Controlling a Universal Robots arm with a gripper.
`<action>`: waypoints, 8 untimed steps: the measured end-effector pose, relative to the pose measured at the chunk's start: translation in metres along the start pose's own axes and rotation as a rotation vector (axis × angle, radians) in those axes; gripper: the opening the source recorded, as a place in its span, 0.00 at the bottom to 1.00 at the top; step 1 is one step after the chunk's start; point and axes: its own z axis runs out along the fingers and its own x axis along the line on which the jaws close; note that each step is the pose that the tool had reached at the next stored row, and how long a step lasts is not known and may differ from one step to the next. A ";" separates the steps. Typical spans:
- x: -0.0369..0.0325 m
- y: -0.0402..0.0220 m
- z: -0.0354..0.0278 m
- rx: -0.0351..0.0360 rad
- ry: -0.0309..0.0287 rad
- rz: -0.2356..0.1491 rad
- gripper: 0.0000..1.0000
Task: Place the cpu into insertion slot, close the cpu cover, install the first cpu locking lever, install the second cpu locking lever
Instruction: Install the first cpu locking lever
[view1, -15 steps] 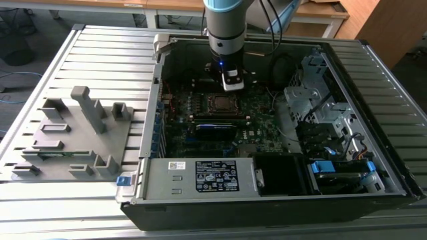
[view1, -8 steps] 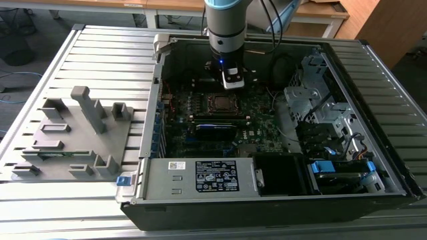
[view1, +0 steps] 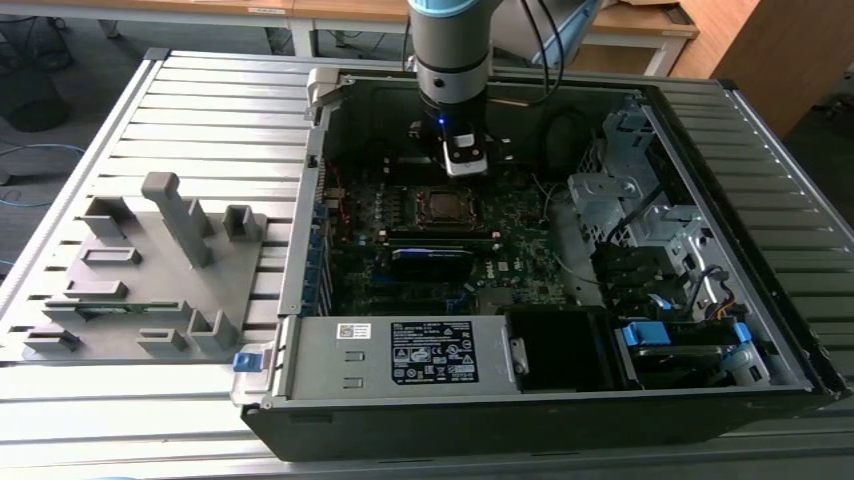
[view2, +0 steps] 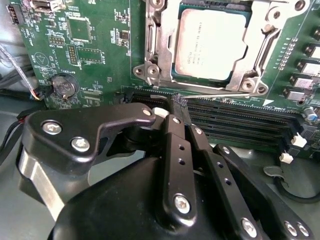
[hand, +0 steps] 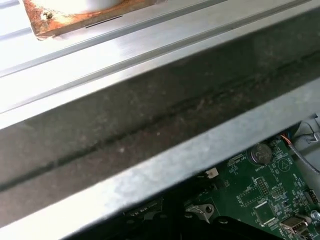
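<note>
In the second wrist view the cpu (view2: 210, 42) lies in the insertion slot with its dull silver top showing. The silvery cpu cover (view2: 159, 50) lies flat around it like a frame. A thin metal locking lever (view2: 220, 92) runs along the socket edge nearest my gripper (view2: 179, 100). My black fingers (view2: 172, 135) are shut together with nothing between them, and their tips sit just beside that lever. In the exterior view the gripper (view1: 465, 165) hangs inside the open computer case, just behind the insertion slot (view1: 441, 206).
Long black memory slots (view2: 240, 120) run past the fingertips, and a coin battery (view2: 64, 87) sits on the green board. A grey fixture (view1: 147, 270) stands at the exterior view's left. The labelled power supply (view1: 427, 352) and drive cages (view1: 641, 200) crowd the case.
</note>
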 end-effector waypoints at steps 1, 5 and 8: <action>0.0006 -0.0003 0.0001 -0.0005 -0.0010 0.000 0.11; 0.0034 -0.0019 0.0012 -0.0029 -0.0062 -0.001 0.11; 0.0041 -0.0018 0.0019 -0.0033 -0.0070 -0.001 0.11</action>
